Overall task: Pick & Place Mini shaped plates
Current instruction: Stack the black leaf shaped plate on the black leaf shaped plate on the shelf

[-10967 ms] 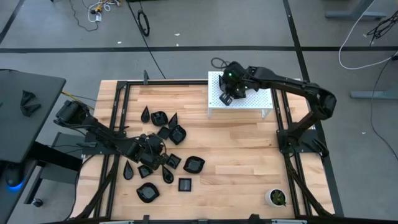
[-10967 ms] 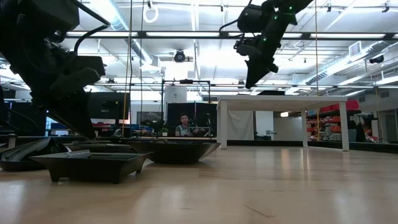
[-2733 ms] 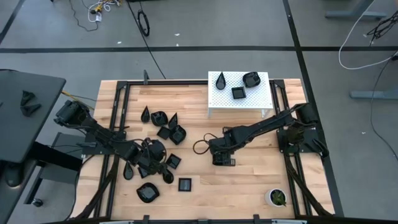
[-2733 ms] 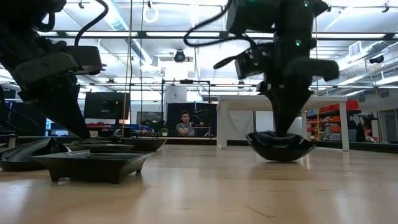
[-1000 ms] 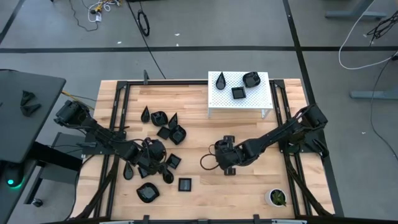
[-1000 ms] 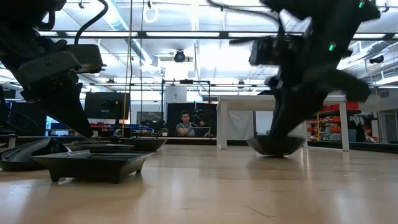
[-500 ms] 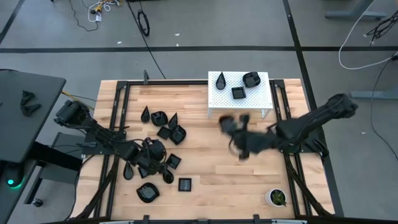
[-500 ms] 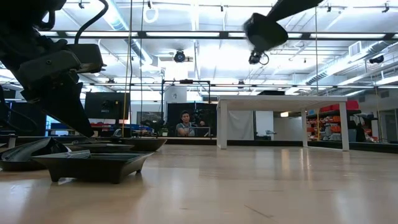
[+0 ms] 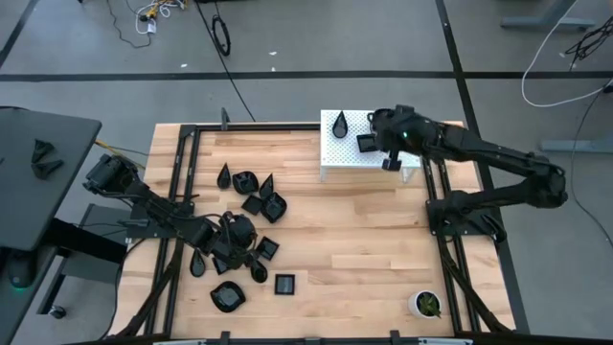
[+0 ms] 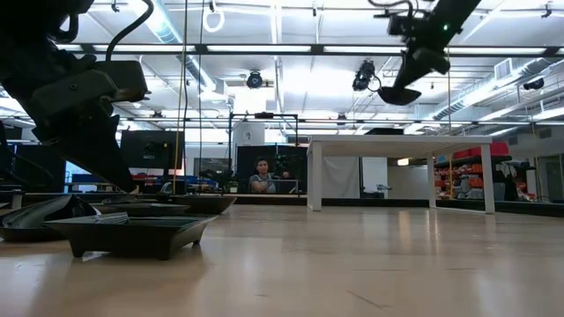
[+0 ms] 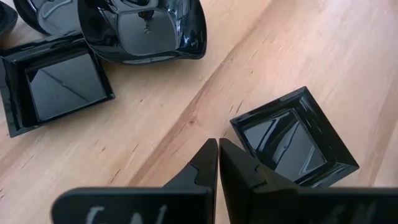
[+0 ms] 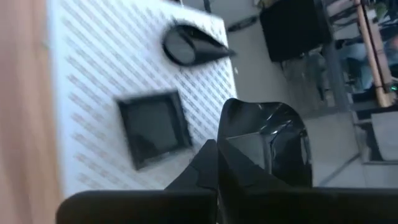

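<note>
A: Dish status? Rounded-oval dish (image 12: 264,146) is pinched by its rim in the right gripper (image 9: 391,151), carried above the white perforated stand (image 9: 337,153) at the table's far side. A teardrop dish (image 9: 340,125) and a square dish (image 9: 365,143) are already seen on the stand.

B: Rest of the mini shaped plates (image 9: 251,206)?

A: Scattered on the wooden table (image 9: 364,240) at its left half, approx. a dozen seen, apart from the stand. Left gripper (image 11: 217,155) is clenched w/ nothing between its fingers, held low over bare wood just beside a square plate (image 11: 293,138), near a rounded one (image 11: 146,31).

B: Risks?

A: Grip is taken on the rim only, so the glossy dish could be slipped or tilted if swung fast. If it is let go too high, it may be bounced off the stand's edge. Room left on the stand is judged tight; the square dish could be knocked if the drop is set too close. Small potted plant (image 9: 426,304) at the near right corner is well clear.
</note>
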Available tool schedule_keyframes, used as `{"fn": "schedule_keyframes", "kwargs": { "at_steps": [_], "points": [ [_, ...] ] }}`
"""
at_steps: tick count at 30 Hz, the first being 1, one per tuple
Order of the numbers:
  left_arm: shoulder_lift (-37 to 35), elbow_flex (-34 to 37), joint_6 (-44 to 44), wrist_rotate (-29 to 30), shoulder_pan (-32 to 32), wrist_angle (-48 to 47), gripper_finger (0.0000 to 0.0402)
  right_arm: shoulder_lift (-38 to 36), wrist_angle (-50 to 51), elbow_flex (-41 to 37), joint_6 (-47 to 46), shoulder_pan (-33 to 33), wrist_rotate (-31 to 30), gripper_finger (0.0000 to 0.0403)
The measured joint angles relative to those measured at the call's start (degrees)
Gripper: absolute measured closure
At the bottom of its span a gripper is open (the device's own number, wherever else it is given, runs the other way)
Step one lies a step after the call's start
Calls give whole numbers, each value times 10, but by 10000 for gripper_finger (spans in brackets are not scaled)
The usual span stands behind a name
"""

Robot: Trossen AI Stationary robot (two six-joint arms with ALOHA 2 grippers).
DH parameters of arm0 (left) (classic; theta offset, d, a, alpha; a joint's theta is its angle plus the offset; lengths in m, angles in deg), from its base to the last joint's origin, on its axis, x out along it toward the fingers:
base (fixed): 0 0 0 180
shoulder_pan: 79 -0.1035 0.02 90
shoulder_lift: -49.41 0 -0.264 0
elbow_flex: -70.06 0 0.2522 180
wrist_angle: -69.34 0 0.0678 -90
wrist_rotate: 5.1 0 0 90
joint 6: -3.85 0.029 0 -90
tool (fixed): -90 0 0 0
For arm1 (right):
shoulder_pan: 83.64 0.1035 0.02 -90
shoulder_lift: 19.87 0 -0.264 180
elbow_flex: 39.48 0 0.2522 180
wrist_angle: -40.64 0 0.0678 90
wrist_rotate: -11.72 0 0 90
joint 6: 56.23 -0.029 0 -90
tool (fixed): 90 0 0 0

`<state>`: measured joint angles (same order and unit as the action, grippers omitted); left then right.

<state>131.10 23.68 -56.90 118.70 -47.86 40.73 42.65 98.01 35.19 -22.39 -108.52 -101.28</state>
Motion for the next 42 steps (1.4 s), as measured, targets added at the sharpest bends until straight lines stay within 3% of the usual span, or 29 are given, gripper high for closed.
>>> {"fn": "schedule_keyframes", "kwargs": {
  "at_steps": [5,20,29,34,42],
  "points": [
    [0,0,0,0,0,0,383,27,4,0,46,-49,46,399],
    [0,0,-1,-8,0,1,383,98,45,0,58,-104,45,392],
    [0,0,-1,-8,0,1,383,98,17,0,54,-106,-19,332],
    [0,0,-1,-8,0,1,383,98,13,0,15,-106,-17,305],
    [0,0,-1,-8,0,1,383,65,-60,0,-56,-106,-16,335]
  ]
}}
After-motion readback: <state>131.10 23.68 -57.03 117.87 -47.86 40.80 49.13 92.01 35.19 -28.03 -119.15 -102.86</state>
